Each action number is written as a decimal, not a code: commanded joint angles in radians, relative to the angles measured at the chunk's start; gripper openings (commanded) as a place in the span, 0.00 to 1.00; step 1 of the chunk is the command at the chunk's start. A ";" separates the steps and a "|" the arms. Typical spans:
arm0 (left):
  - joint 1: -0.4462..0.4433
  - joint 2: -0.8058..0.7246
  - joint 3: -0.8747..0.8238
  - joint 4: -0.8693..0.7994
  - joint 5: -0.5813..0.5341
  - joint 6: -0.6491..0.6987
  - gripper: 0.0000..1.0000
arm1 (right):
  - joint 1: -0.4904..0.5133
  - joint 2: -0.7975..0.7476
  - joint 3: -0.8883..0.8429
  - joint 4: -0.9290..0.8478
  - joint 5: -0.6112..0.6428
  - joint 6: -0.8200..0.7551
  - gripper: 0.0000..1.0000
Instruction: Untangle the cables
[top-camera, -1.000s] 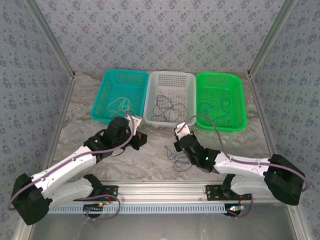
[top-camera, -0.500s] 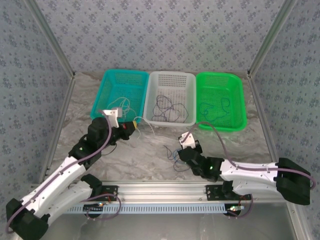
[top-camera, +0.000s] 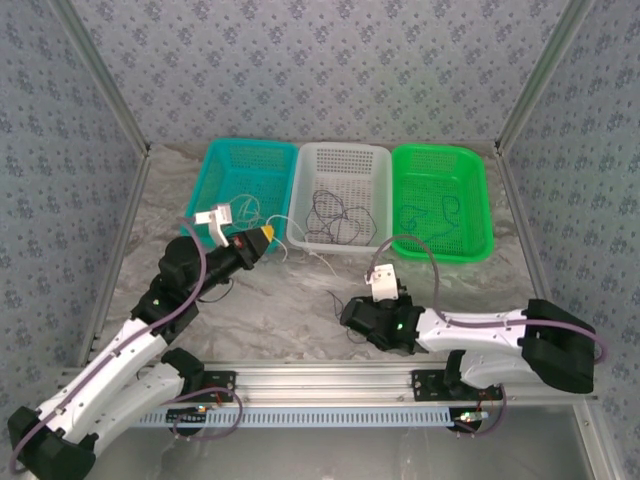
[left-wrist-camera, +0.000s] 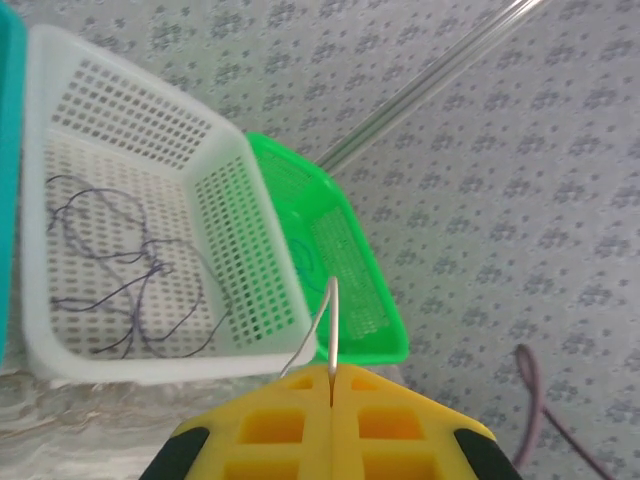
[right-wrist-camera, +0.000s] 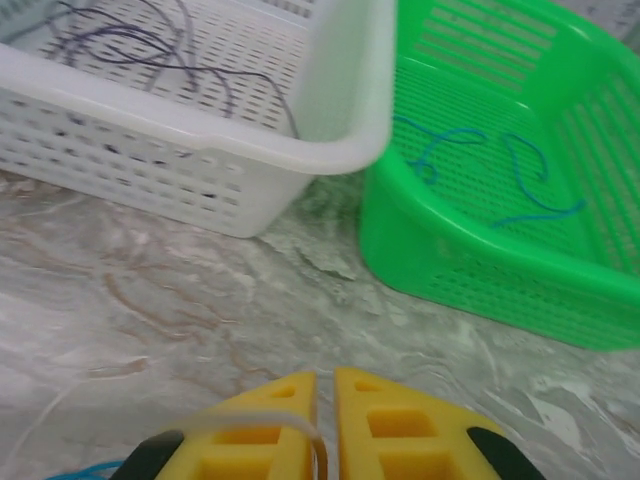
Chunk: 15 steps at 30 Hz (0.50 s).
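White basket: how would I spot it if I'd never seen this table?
Three baskets line the far side of the table. The white basket is the middle one, between the teal basket and the green basket; it alone holds dark cables.

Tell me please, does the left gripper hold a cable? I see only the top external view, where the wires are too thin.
Observer: Yes. In the left wrist view the left gripper is shut on a whitish cable that stands up between its fingers.
Operator: And the other arm?
Observer: Its wrist view shows the right gripper with a narrow gap, a pale wire lying across one finger.
Operator: And the green basket, which colour of wire is inside?
Observer: Blue cables, lying on its floor.
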 joint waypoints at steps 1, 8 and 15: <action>0.005 0.003 0.002 0.121 0.057 -0.101 0.00 | -0.013 0.058 0.031 -0.088 0.035 0.118 0.17; 0.005 -0.027 0.035 0.105 0.055 -0.092 0.00 | -0.018 0.153 0.056 -0.122 0.000 0.191 0.18; 0.004 -0.019 0.127 0.080 0.053 -0.059 0.00 | -0.008 0.114 0.048 -0.126 0.009 0.197 0.20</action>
